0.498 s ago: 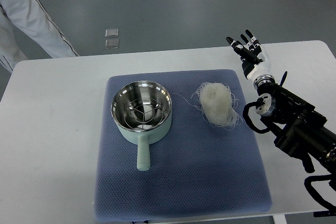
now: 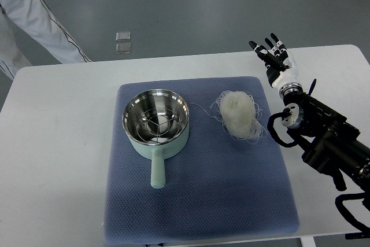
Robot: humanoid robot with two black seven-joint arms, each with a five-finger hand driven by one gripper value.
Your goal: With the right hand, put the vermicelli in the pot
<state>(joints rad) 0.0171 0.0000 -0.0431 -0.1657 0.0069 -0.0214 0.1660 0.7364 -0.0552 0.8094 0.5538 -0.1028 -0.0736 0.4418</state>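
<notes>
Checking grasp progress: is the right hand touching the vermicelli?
Apart. The top view shows the right hand open over the white table, beyond the mat's far right corner, with blue mat visible between it and the vermicelli.

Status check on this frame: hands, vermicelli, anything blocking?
Right hand open, off the mat's far right corner. Vermicelli on mat, untouched. Pot with a wire rack inside beside it. Path clear.

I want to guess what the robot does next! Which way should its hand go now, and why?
Probably the right robot hand should swing toward the picture's left and come down over the vermicelli. Its fingers are spread and hold nothing, it sits off the blue mat at the table's far side, and the noodle bundle lies untouched beside the pot, not in it.
</notes>
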